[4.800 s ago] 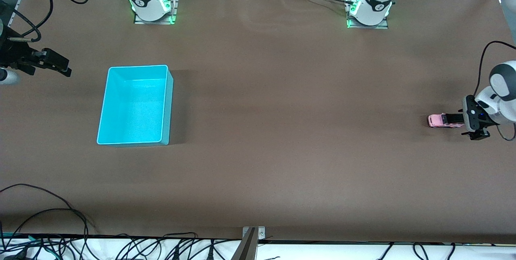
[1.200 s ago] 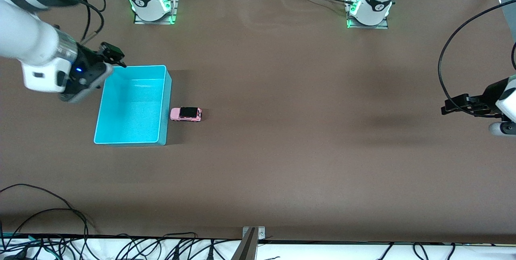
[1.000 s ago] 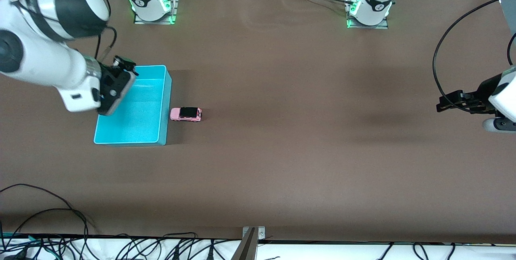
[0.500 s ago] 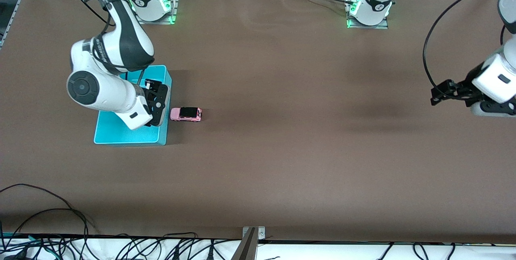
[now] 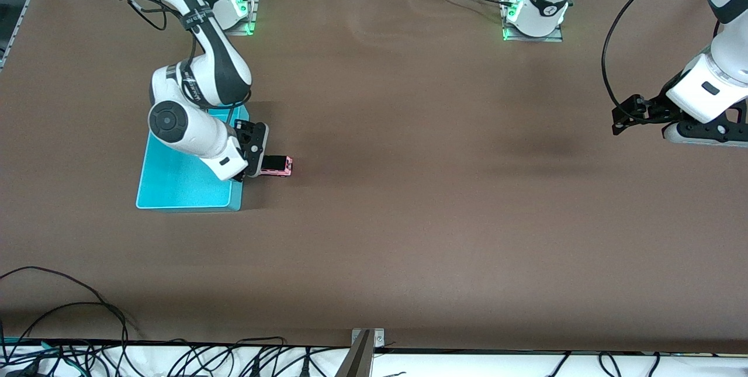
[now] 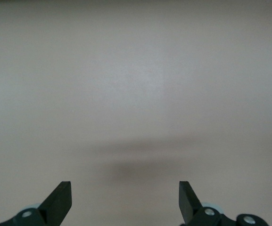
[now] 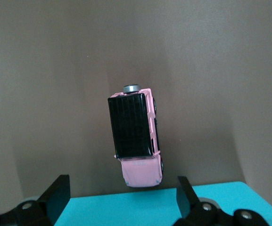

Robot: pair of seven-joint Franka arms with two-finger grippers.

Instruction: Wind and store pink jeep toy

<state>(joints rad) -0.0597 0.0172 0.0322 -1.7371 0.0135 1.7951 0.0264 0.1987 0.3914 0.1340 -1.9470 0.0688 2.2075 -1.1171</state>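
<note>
— Pink plastic, black roof: where does the pink jeep toy (image 5: 279, 165) sit?

— On the tabletop (image 5: 409, 201), its nose against or just beside the turquoise bin (image 5: 169, 187) wall; I cannot tell which. The right end effector (image 5: 252, 155) hovers over it, fingers (image 7: 55, 195) spread wide and holding nothing.

— How should it handle?

— Light and rigid, I judge, though the smooth sides may be slippery, and it rolls on its wheels. Pinching across the flat flanks at mid-body looks safest.

— And the other arm?

— The left end effector (image 5: 628, 115) waits over bare tabletop at its own end, also wide open and empty.
</note>
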